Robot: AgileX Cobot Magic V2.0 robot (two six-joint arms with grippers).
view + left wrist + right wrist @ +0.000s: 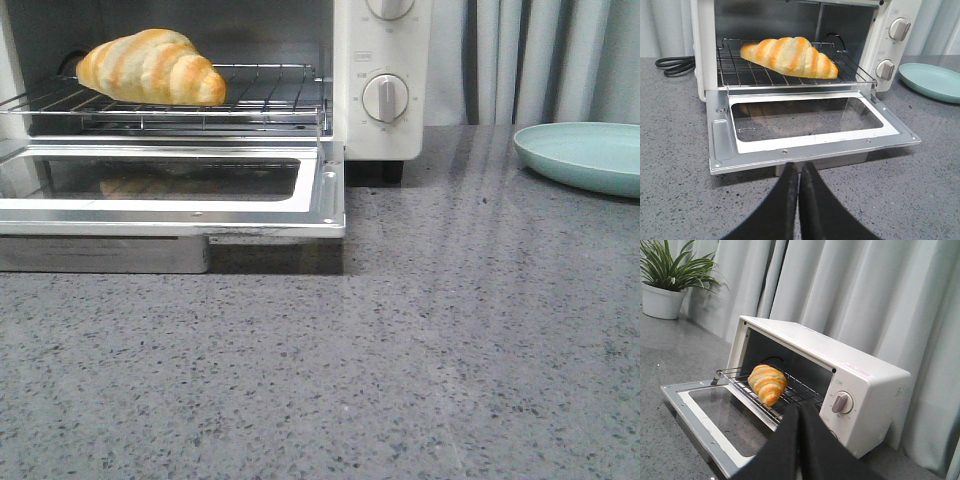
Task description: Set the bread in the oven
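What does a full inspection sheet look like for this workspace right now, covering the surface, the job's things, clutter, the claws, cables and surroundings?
Surface: grey speckled countertop, no spills seen.
Job's things: bread lying on the wire rack inside the oven; oven door folded down flat, open.
Clutter: pale green plate to the right of the oven, nothing seen on it.
Claws: left claw shut, empty, in front of the open door; right claw shut, empty, off to the oven's dial side.
Cables: black cord coiled on the counter beside the oven's left wall.
Surroundings: grey curtains behind; potted plant on the counter further off.
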